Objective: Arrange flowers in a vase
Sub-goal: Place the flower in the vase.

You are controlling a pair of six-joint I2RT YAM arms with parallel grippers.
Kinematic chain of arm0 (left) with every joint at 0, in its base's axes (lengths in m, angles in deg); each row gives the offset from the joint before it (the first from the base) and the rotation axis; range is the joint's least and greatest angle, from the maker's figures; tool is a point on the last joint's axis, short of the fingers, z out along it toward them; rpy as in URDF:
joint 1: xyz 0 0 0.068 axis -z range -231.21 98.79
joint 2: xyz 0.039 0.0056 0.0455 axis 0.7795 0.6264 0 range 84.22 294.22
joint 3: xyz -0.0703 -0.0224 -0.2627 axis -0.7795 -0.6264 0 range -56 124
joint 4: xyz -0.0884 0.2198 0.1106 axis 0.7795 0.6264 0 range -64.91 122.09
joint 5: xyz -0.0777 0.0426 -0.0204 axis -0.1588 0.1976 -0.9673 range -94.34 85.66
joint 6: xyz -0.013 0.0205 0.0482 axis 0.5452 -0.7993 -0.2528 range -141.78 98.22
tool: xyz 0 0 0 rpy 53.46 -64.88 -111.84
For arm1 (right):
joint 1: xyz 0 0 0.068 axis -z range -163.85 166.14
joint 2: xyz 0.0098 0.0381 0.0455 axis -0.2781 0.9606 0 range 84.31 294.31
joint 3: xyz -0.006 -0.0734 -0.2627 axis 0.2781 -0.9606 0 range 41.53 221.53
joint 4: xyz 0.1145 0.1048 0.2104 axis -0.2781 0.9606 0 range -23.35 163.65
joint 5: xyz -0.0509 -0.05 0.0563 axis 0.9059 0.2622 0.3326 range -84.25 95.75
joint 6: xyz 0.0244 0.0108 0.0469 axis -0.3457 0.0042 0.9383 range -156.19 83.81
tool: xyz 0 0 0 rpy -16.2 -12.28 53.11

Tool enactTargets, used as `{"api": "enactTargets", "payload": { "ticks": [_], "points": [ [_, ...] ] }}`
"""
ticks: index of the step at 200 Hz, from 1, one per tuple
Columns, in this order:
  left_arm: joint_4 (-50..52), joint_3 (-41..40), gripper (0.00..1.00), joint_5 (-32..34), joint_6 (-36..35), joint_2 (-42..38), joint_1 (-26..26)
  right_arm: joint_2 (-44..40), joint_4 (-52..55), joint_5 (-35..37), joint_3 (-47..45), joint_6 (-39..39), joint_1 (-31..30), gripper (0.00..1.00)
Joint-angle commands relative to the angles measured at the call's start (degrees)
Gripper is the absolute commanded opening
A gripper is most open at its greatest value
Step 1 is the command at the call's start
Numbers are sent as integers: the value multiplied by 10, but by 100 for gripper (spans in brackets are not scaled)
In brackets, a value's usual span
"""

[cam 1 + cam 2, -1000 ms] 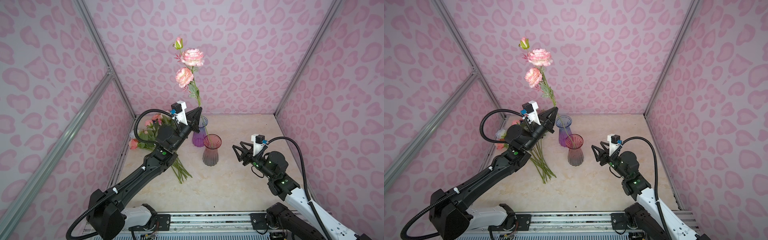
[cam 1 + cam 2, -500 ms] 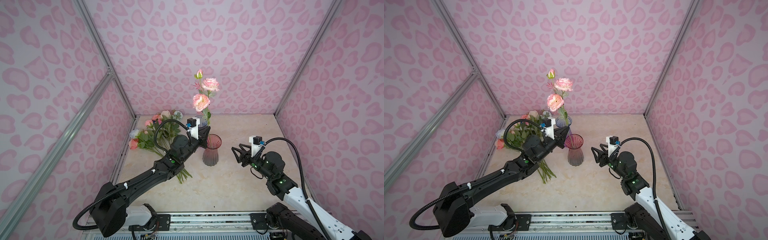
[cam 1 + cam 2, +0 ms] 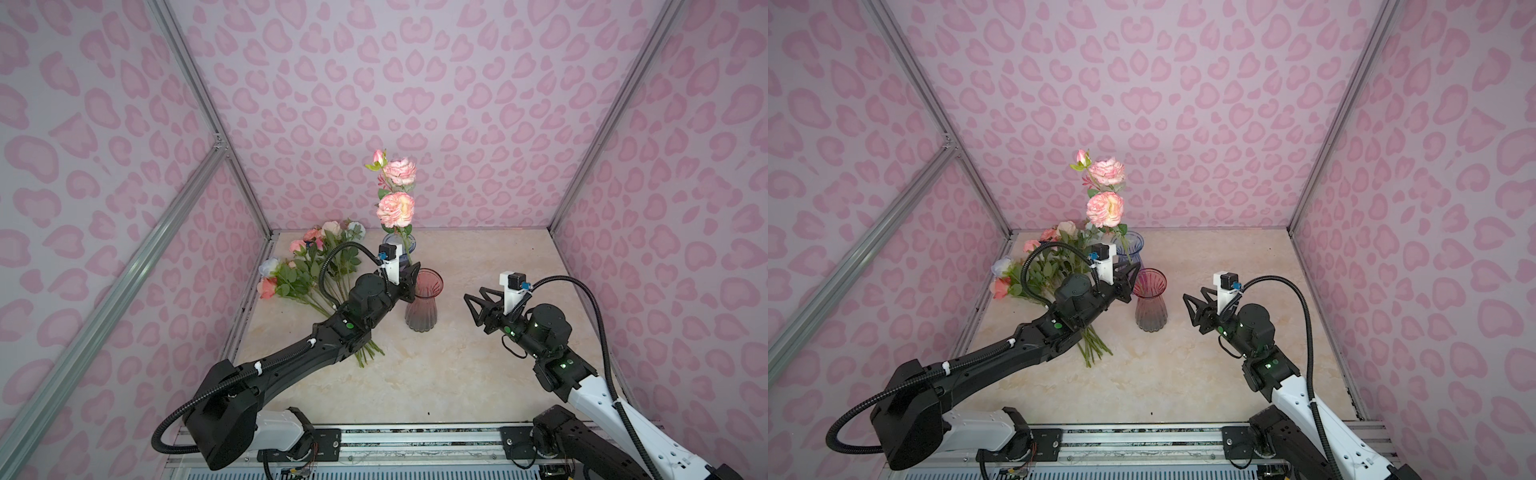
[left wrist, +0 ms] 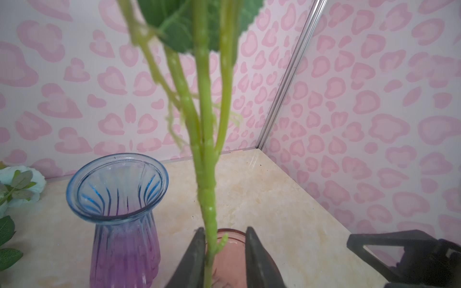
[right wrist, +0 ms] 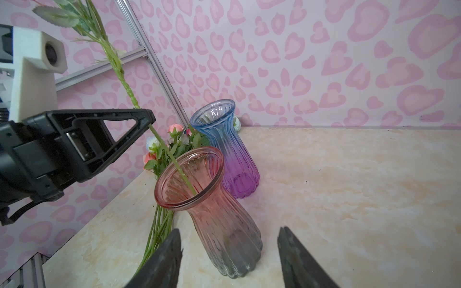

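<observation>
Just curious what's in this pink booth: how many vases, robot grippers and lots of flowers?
Vases: 2, the pink vase and the blue vase.
Grippers: 2, the left gripper and the right gripper.
Flower lots: 2, the spray held by the left gripper in the pink vase and the bunch lying flat.
Total: 6.

Purpose-built robot test cell, lab-style. Boxed in on three sides by pale pink wall panels printed with darker pink heart-shaped blotches (image 3: 415,83), joined by silver aluminium frame bars (image 3: 202,104). Floored with a cream marble-look tabletop (image 3: 457,374). Edged at the front by a slotted silver metal rail (image 3: 415,434) carrying a black-and-white left robot arm (image 3: 291,361) and matching right robot arm (image 3: 544,328), each trailing looped black cable.
</observation>
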Motion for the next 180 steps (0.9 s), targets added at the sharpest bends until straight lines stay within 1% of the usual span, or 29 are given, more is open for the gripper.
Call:
{"api": "enactTargets", "payload": {
  "ticks": [1, 38, 43, 53, 70, 72, 77, 92, 105, 121, 135, 180],
  "points": [
    [1, -6, 28, 17, -13, -15, 0, 4, -4, 3, 3, 3, -1, 63],
    [26, -3, 30, 22, -10, -22, 0, 10, -11, -1, 2, 7, -1, 62],
    [28, -4, 30, 22, -9, -25, 0, 10, -11, -1, 3, 8, -2, 62],
    [29, -6, 35, 20, -9, -31, 0, 10, -12, -1, 2, 8, -1, 62],
    [41, -5, 35, 28, -17, -37, 0, 10, -14, 2, 1, 8, -1, 62],
    [43, -5, 39, 30, -17, -38, 0, 10, -14, 2, 1, 9, -1, 62],
    [49, -4, 43, 32, -19, -39, 0, 10, -15, 2, 2, 9, -2, 62],
    [75, 6, 50, 37, -20, -42, 0, 11, -16, 1, 3, 9, -3, 63],
    [84, 5, 55, 38, -22, -48, 0, 12, -14, 1, 5, 8, -4, 63],
    [83, 0, 56, 36, -31, -57, 0, 12, -17, 2, 5, 7, -4, 63],
    [93, 4, 59, 43, -32, -59, 0, 15, -19, 3, 6, 7, -3, 63],
    [126, 14, 61, 53, -33, -60, 0, 18, -26, 2, 7, 8, -5, 63]
  ]
}}
